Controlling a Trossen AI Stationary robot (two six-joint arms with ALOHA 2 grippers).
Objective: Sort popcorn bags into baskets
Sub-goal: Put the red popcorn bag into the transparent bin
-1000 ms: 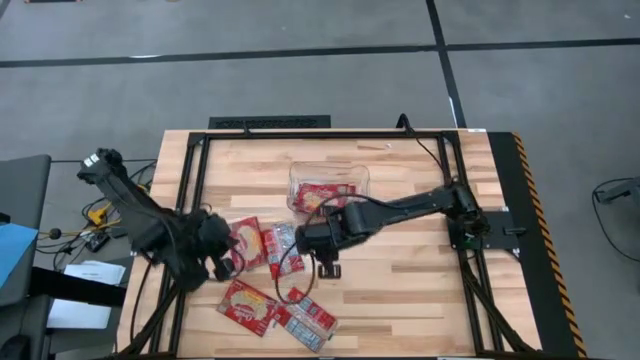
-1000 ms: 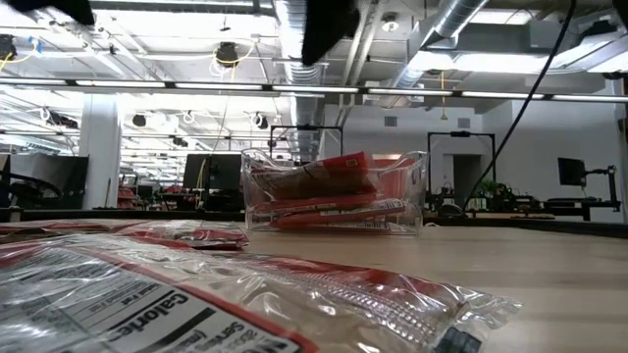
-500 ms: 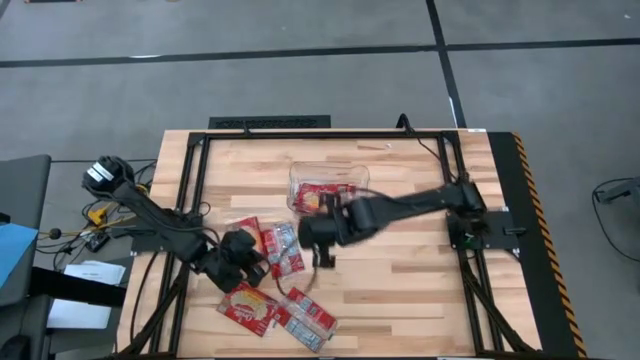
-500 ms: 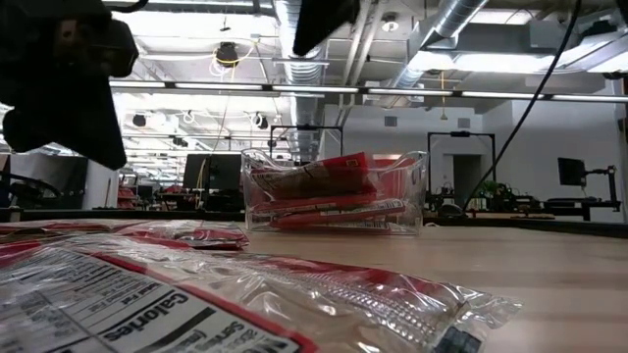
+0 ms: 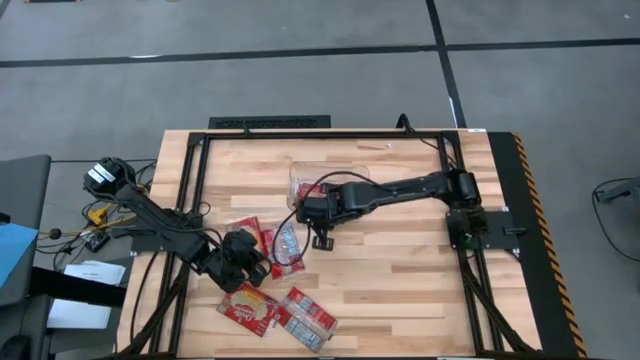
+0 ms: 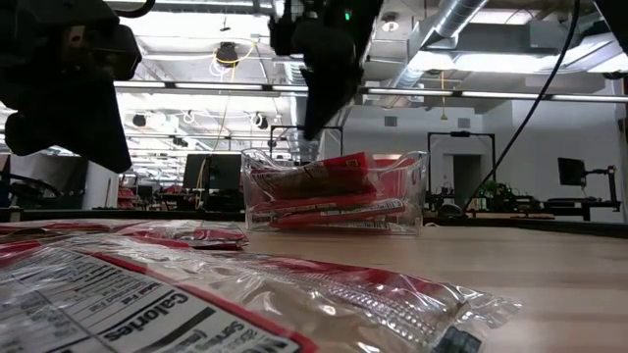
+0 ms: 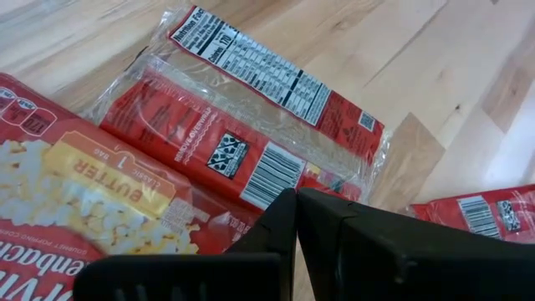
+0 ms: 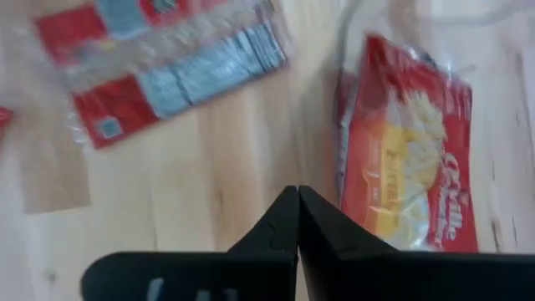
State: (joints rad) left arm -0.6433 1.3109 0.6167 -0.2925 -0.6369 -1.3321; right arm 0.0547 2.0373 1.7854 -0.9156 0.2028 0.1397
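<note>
Red and silvery popcorn bags lie flat on the wooden table: two (image 5: pixel 248 238) (image 5: pixel 287 248) at left of centre, two more (image 5: pixel 248 304) (image 5: pixel 308 318) near the near edge. The clear bin (image 5: pixel 352 176) holds several bags (image 5: pixel 322 193), also seen in the low view (image 6: pixel 324 191). My left gripper (image 5: pixel 246 263) hovers shut above the loose bags; in its wrist view the fingertips (image 7: pixel 295 201) sit over a bag's barcode side (image 7: pixel 242 125). My right gripper (image 5: pixel 321 236) is shut and hangs over bare wood just in front of the bin, with a bag (image 8: pixel 414 159) beside it.
A black metal frame (image 5: pixel 300 133) runs around the tabletop. Bare wood (image 5: pixel 400 290) spreads across the table's right half. Another bag (image 8: pixel 167 71) lies on the wood ahead of my right gripper. Cables and equipment sit off the table's left side.
My left gripper has swung toward the table's right and near edge, ending over the loose bags, then held still. My right gripper has moved toward the far edge, from the table's middle up to the bin's near side. No bag has moved.
</note>
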